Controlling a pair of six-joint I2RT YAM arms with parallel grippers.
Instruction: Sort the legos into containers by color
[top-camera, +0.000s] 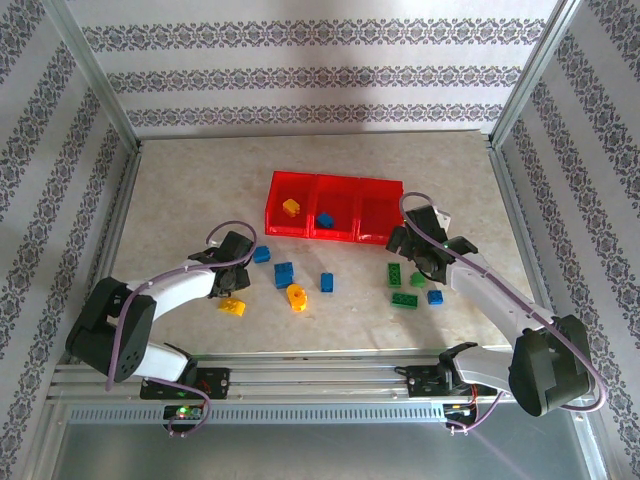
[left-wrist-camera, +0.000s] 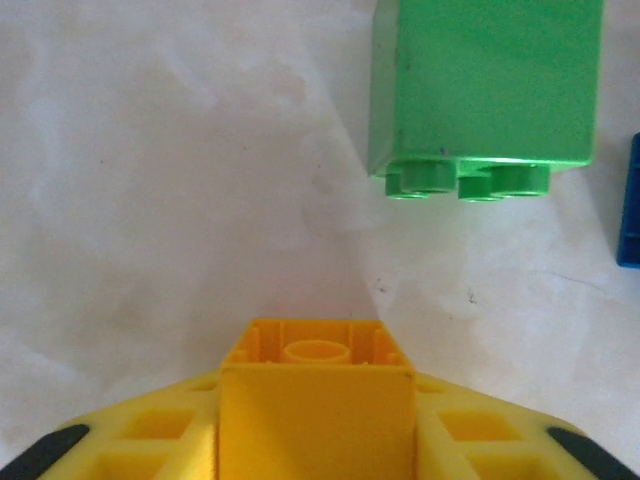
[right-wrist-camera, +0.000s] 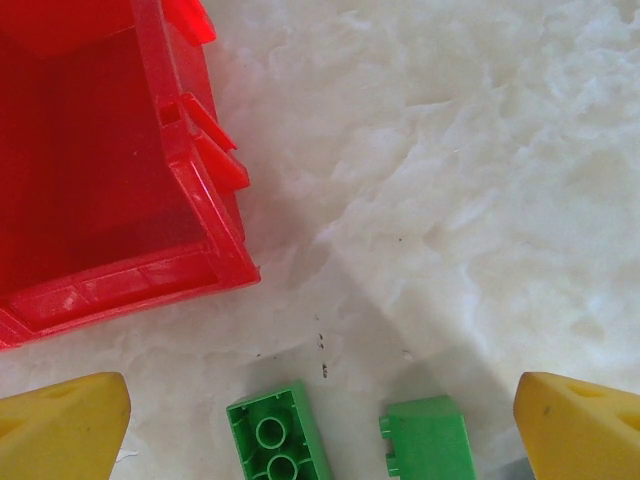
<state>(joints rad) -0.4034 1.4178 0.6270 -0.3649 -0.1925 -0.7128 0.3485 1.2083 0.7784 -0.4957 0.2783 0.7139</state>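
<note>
Hazards first. The left end effector (top-camera: 237, 262) is clamped on a yellow brick (left-wrist-camera: 316, 395). Its yellow fingers (left-wrist-camera: 150, 440) press against either side, and the brick's hollow underside faces outward. The hold appears to be near the finger ends, so in my judgement a quick lift or swing could let the brick twist or slip out. Whether the brick is clear of the surface (left-wrist-camera: 150, 200) I cannot tell. A green brick (left-wrist-camera: 485, 90) lies just ahead of the held piece, with a blue brick (left-wrist-camera: 630, 200) beside it. A low forward sweep would knock either.

The red tray (top-camera: 345, 236) sits ahead and to the right of that end effector, well apart from it. Its left compartment holds a yellow piece (top-camera: 291, 207) and its middle one a blue piece (top-camera: 325, 219), so the left compartment is the likely destination. A release over the dividing wall would missort the brick. The tray looks light, and a touch on its rim might shove it.

The right end effector (right-wrist-camera: 320, 410) stands wide apart and empty near the tray's right corner. A long green brick (right-wrist-camera: 278, 445) and a short green brick (right-wrist-camera: 428, 440) lie on the surface between its fingertips. If both arms reach for the tray together, they could crowd each other.
</note>
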